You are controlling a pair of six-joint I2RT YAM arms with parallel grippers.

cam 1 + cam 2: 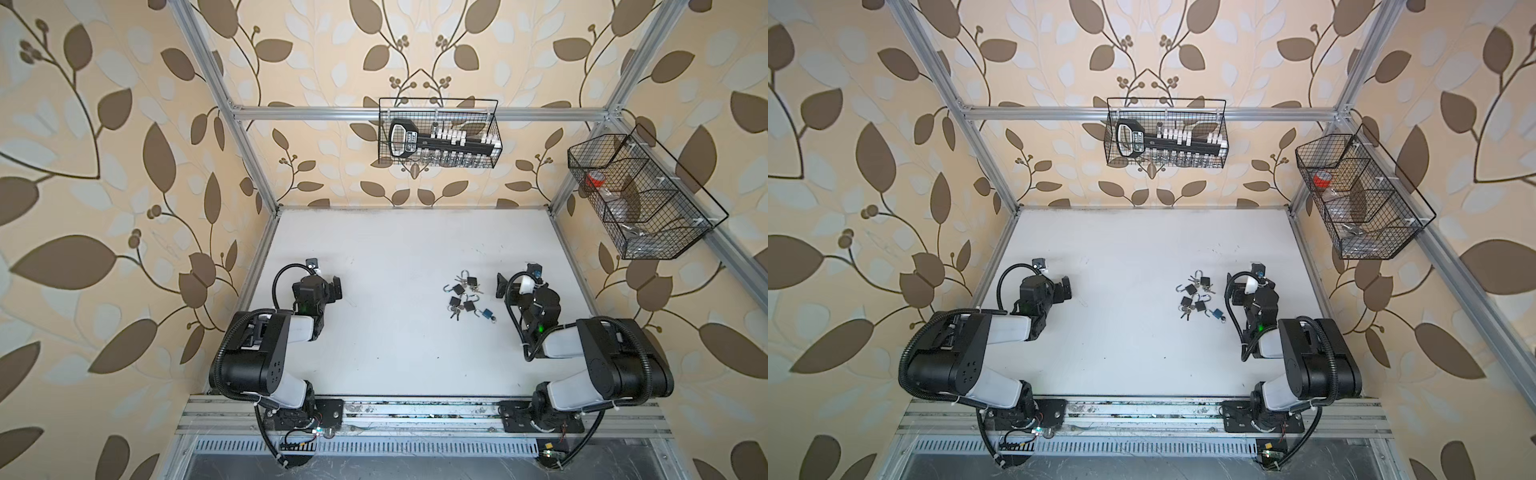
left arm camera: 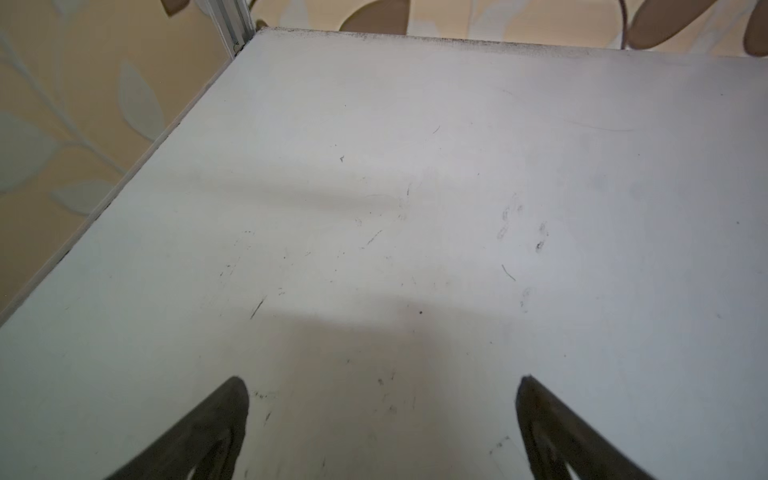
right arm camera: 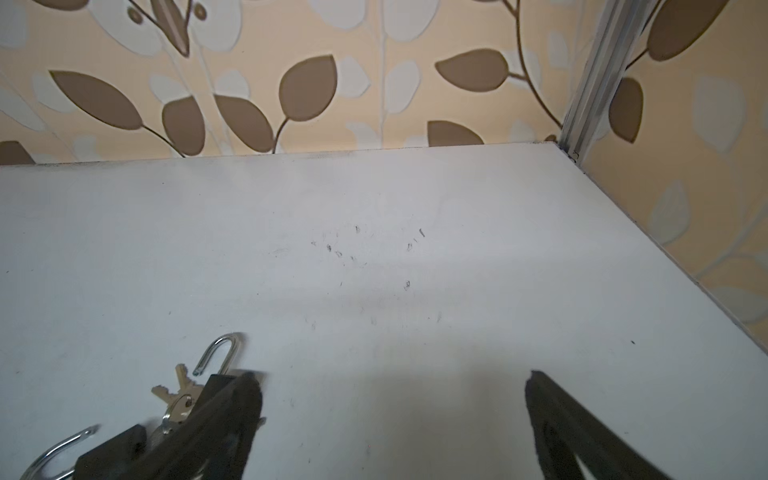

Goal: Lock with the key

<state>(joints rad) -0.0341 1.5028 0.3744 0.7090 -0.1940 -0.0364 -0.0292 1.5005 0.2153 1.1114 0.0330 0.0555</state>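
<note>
The padlocks [image 1: 464, 296] lie just left of the right pincer [image 1: 501, 286], well apart from the left pincer [image 1: 336, 288]; both gape empty.

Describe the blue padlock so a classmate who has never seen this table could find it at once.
Start at the white table and find the cluster of small padlocks right of its middle. At the cluster's near right corner lies the blue padlock. It alone is blue; the others are black.

Left pincer [image 2: 382, 379] and right pincer [image 3: 391, 375], jaws of both wide apart
</note>
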